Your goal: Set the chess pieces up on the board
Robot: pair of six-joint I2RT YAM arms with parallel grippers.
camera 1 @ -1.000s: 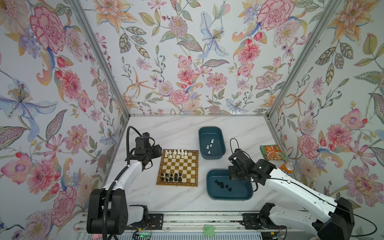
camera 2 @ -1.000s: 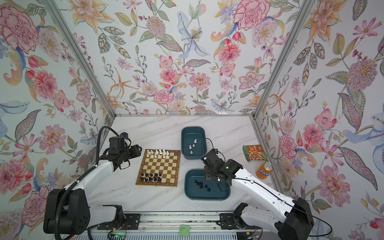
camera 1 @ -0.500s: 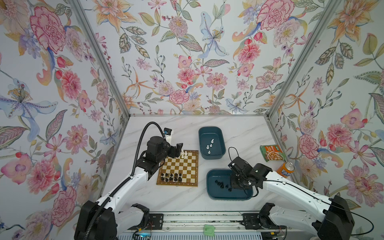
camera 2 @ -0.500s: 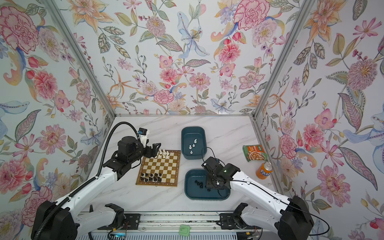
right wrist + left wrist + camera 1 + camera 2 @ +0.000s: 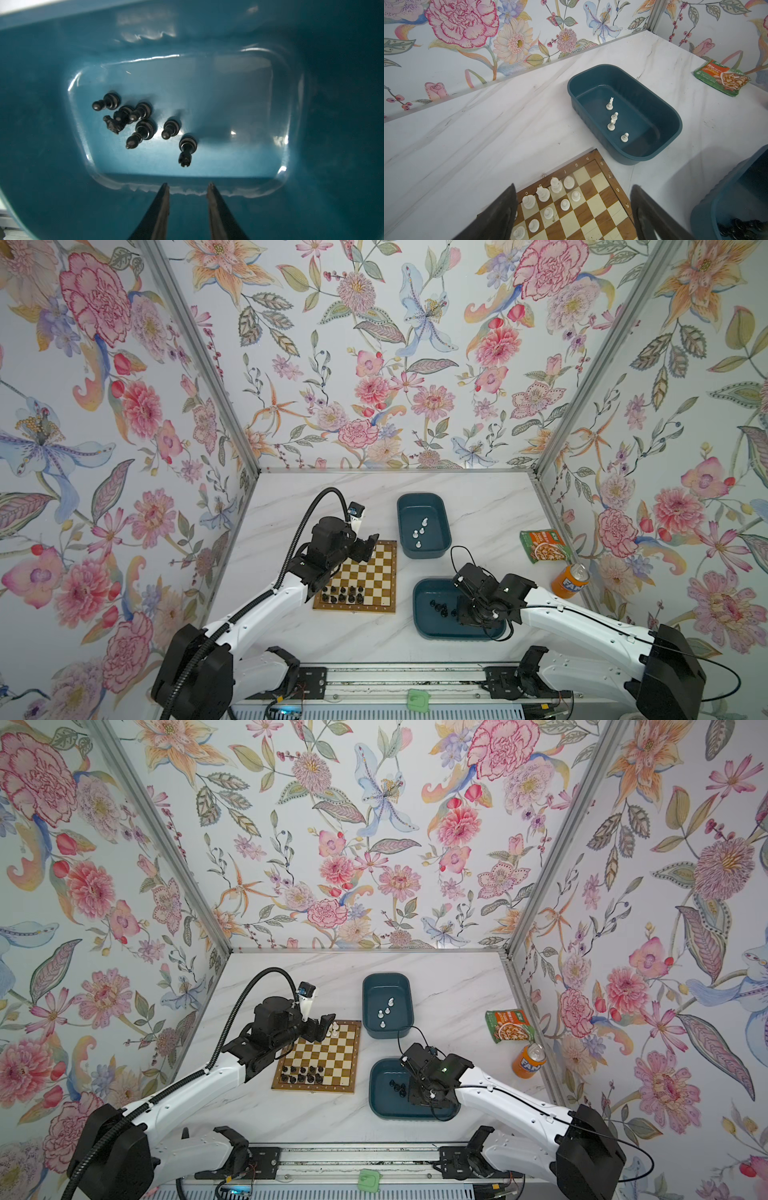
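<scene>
The wooden board (image 5: 374, 572) lies mid-table. Black chess pieces (image 5: 343, 594) fill part of its near rows. White chess pieces (image 5: 548, 199) stand on its far rows, left side. My left gripper (image 5: 573, 186) hovers over that far-left corner, also seen in both top views (image 5: 368, 548) (image 5: 325, 1026); it is open wide and empty. My right gripper (image 5: 188, 185) points down inside the near teal tub (image 5: 417, 601). It is open by a narrow gap with nothing between the fingers. Several black pieces (image 5: 141, 122) lie just ahead of it, the closest an upright one (image 5: 186, 149).
A far teal tub (image 5: 420, 496) behind the near one holds several white pieces (image 5: 611, 124). A green snack packet (image 5: 544, 545) and an orange soda can (image 5: 570, 578) sit by the right wall. Floral walls close in the table on three sides.
My left arm swung from left of the board to over its far-left corner and opened wider. My right gripper dropped lower into the near tub and narrowed its jaws.
</scene>
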